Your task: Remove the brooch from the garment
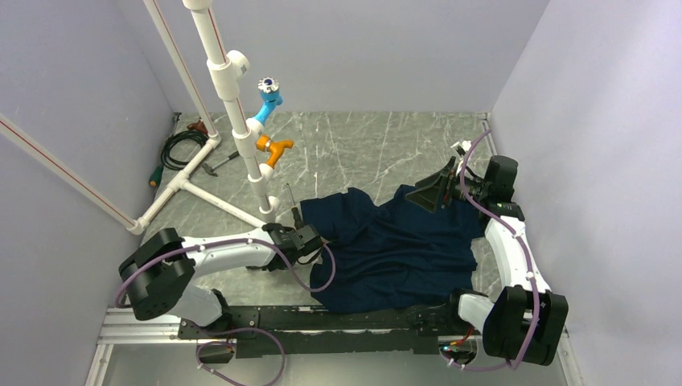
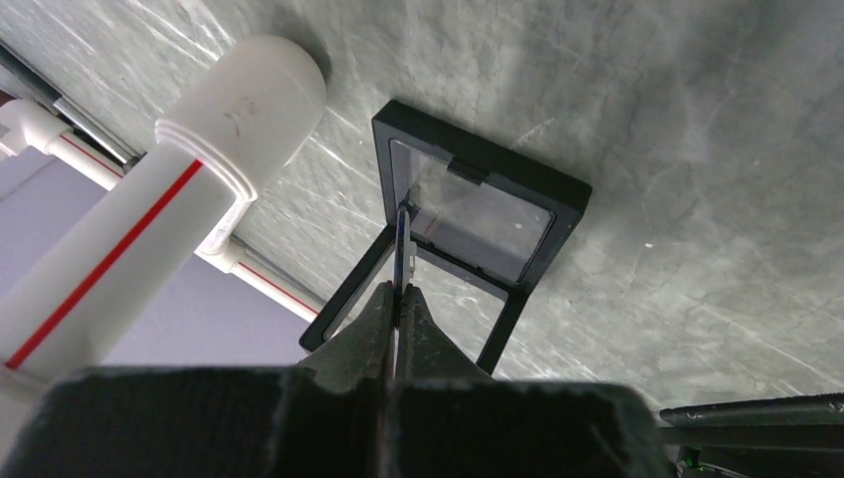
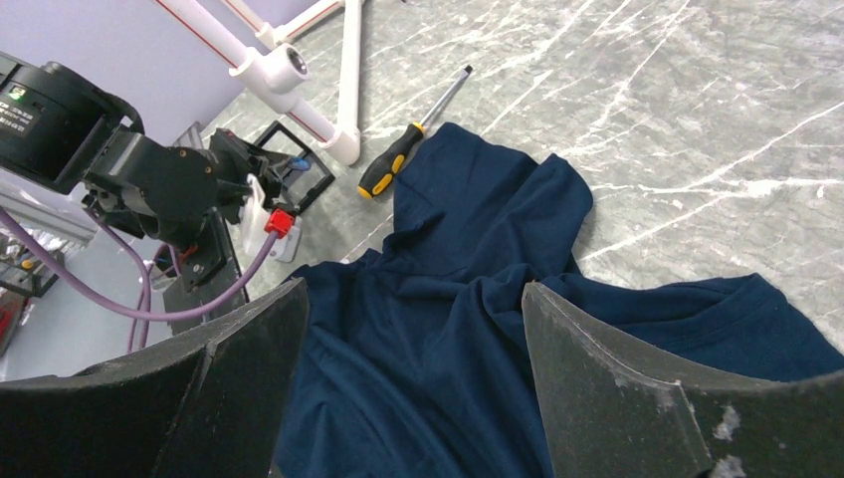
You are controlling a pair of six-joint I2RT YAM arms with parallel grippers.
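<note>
The garment (image 1: 394, 241), a dark navy T-shirt, lies crumpled on the grey marbled table and also covers the lower middle of the right wrist view (image 3: 448, 329). My left gripper (image 2: 400, 291) is shut on a thin blue-grey disc seen edge-on, the brooch (image 2: 400, 239). It holds the disc clear of the shirt, over an open black display case (image 2: 468, 214) with a clear window. In the top view the left gripper (image 1: 299, 233) sits low, just left of the shirt. My right gripper (image 3: 413, 299) stands open above the shirt with nothing between its fingers; the top view shows this gripper (image 1: 438, 189) over the shirt's far right part.
A white pipe frame (image 1: 229, 96) stands at the back left with a light-blue fitting (image 1: 268, 96) and an orange one (image 1: 273, 149). A yellow-handled screwdriver (image 3: 398, 159) lies by the shirt's edge. Cables and tools (image 1: 181, 149) sit in the far left corner.
</note>
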